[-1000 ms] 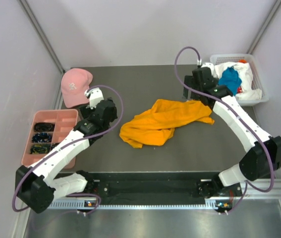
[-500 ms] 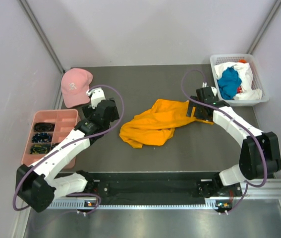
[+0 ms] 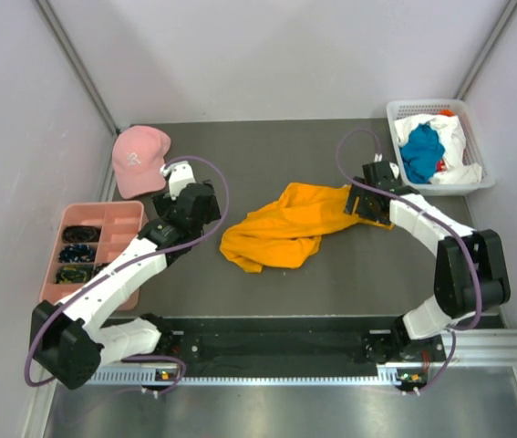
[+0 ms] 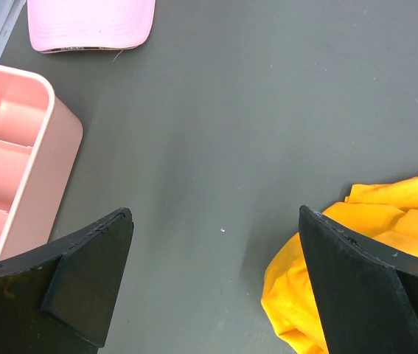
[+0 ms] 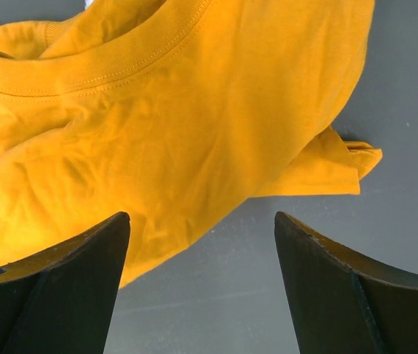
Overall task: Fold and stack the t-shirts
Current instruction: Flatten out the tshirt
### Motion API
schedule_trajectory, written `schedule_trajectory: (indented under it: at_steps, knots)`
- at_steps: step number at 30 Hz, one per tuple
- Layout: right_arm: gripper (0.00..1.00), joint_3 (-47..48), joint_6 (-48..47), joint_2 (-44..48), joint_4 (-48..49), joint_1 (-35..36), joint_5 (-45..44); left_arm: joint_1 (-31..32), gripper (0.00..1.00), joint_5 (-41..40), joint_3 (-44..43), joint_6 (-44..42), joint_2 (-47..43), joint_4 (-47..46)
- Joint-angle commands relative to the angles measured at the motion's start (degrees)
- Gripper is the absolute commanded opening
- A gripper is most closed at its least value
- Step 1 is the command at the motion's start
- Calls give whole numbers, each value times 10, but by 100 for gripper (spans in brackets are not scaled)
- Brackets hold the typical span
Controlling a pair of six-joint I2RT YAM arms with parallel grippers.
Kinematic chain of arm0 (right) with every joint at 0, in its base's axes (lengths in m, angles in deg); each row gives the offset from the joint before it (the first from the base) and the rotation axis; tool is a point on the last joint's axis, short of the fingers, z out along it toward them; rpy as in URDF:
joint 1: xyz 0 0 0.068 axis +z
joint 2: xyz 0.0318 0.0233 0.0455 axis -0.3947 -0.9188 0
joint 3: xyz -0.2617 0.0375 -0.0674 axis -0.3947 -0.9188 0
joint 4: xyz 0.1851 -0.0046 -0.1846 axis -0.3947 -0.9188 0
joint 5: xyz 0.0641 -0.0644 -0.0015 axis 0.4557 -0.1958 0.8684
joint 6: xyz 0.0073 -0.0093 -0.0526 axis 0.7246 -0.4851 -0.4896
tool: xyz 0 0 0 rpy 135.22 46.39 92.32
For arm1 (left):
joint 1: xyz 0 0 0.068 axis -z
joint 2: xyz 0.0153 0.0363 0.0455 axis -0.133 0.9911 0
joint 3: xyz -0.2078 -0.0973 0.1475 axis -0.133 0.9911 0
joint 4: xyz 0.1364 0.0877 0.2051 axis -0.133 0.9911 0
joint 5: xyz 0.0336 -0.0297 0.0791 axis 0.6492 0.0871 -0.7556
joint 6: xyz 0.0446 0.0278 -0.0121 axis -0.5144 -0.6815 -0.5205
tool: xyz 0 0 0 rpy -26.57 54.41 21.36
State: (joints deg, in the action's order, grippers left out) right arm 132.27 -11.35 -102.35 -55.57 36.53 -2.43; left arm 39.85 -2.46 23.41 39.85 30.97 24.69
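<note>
Orange shirt crumpled; right gripper spread over its edge, left gripper spread, empty; pinching doubled layers would likely bunch it.

No writing can be read; the white logo on the pink cap is too small to make out
</note>
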Motion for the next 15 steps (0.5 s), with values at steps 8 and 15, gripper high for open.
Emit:
schedule_trajectory:
  at_steps: [8, 15]
  knots:
    - [73, 6, 4, -39, 37, -5, 12, -2, 98, 1, 7, -4, -10, -15]
    - [58, 11, 5, -63, 48, -5, 23, -2, 98, 7, 8, -8, -18, -9]
